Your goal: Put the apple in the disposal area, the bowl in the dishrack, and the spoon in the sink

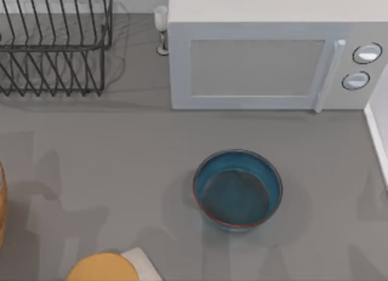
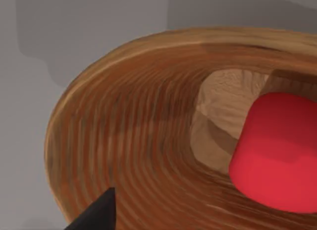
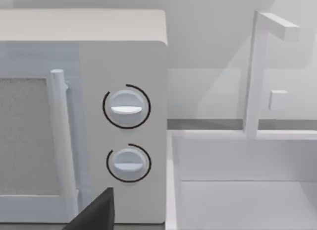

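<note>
Grey countertop (image 1: 121, 166) spreads under everything, with a white microwave (image 1: 267, 57) along the back and the rim of a white sink (image 3: 237, 160) at the top view's right edge, its faucet (image 3: 255, 71) rising behind. At the back left stands the dishrack (image 1: 54, 45), black wire and see-through. Near the middle of the counter sits the bowl (image 1: 237, 189), teal with a reddish rim, upright and well apart from the rack. At the left edge of the top view a sliver of a wooden bowl (image 1: 2, 202) shows; the left wrist view looks down into that same wooden bowl (image 2: 129, 141), and the apple (image 2: 280, 150) lies in its hollow. A yellow-orange disc (image 1: 103, 267) lies at the front edge. The apple lies just below and off to one side of the left gripper, so the left arm is plainly the nearer one and the reach would be downward into the hollow. Only one dark fingertip (image 2: 96, 215) of that gripper shows, so I cannot tell whether it is released or clenched. The right gripper faces the microwave and sink, one fingertip (image 3: 96, 212) visible, its state likewise untellable.
</note>
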`<state>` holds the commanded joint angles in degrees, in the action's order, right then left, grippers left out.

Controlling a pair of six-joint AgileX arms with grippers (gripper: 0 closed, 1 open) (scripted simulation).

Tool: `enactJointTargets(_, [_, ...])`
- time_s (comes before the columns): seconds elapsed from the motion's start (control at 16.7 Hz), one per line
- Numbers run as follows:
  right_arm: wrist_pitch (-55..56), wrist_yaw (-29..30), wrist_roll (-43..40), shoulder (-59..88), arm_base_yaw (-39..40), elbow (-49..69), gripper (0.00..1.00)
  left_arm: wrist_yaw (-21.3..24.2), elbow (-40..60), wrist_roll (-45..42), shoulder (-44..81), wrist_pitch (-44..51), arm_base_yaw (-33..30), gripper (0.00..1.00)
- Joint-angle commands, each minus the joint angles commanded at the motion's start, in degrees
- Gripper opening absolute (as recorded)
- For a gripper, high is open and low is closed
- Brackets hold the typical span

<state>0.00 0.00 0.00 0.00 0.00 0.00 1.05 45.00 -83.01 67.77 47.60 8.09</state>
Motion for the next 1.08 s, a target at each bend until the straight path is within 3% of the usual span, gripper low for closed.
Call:
enactJointTargets(0.66, [0.0,0.0,0.0,0.0,0.0,0.0,1.0,-0.96,-31.71,64.65,-49.86,-31.84,-5.16,1.0])
enactJointTargets(0.9, [0.0,0.0,0.0,0.0,0.0,0.0,1.0,-1.01,-41.18,78.61,-63.44,-43.42,-7.18,1.0])
enactJointTargets(1.08, [0.0,0.0,0.0,0.0,0.0,0.0,1.0,-1.04,-44.81,82.81,-67.57,-47.41,-8.04,1.0])
